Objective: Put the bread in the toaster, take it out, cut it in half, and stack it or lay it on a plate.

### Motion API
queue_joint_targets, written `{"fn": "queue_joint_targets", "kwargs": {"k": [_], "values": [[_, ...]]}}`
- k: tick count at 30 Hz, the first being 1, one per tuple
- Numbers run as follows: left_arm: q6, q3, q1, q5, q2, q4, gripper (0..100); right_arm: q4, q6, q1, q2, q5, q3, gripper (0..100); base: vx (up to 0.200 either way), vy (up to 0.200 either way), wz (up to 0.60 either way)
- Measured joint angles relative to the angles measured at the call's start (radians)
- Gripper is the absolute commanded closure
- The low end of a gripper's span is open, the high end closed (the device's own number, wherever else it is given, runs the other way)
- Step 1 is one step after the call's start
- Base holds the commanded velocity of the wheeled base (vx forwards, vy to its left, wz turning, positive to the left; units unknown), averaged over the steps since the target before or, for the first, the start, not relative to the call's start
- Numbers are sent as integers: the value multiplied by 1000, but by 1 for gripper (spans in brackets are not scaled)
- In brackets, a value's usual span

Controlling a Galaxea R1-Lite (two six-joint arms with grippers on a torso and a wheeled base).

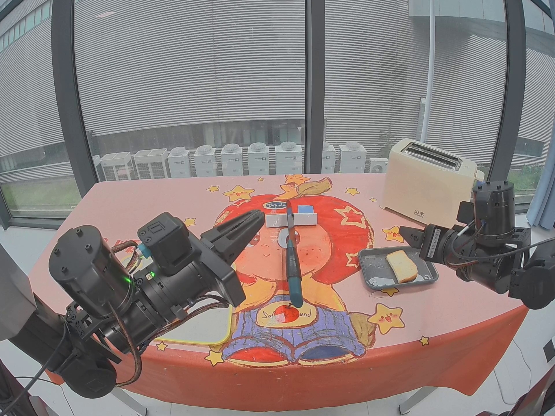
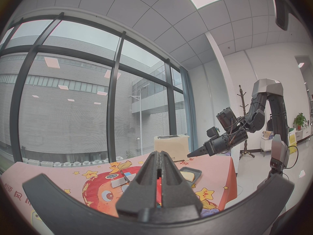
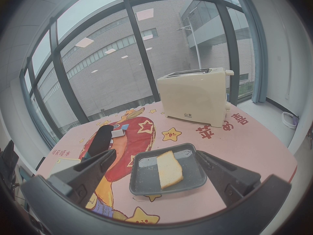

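- toaster (image 1: 428, 183) at 2 o'clock on the table, small dark printed mark low on its side; right wrist view adds red characters on the tablecloth (image 3: 260, 147) beside it
- bread (image 1: 401, 266) lies in grey tray (image 1: 374, 271) at 3 o'clock
- right gripper (image 1: 406, 233) near the tray, fingers spread wide, empty
- left gripper (image 1: 256, 216) at 9 o'clock, fingers pressed together, holding nothing
- knife (image 1: 293, 261) at centre, handle toward 6 o'clock
- left wrist view: right arm elbow-high, forearm sloping down
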Motion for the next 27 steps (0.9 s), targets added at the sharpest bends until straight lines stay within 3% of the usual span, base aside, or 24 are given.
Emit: {"fn": "queue_joint_targets", "kwargs": {"k": [8,14,27], "values": [[-4,-51,-1,5,3,0,100,0,0,0,-8,0,2,0,0,0,0],[-33,-26,-3,-5,-3,0,100,-1,0,0,-6,0,2,0,0,0,0],[-36,10,-9,0,-32,0,100,-1,0,0,-1,0,1,0,0,200,0]]}}
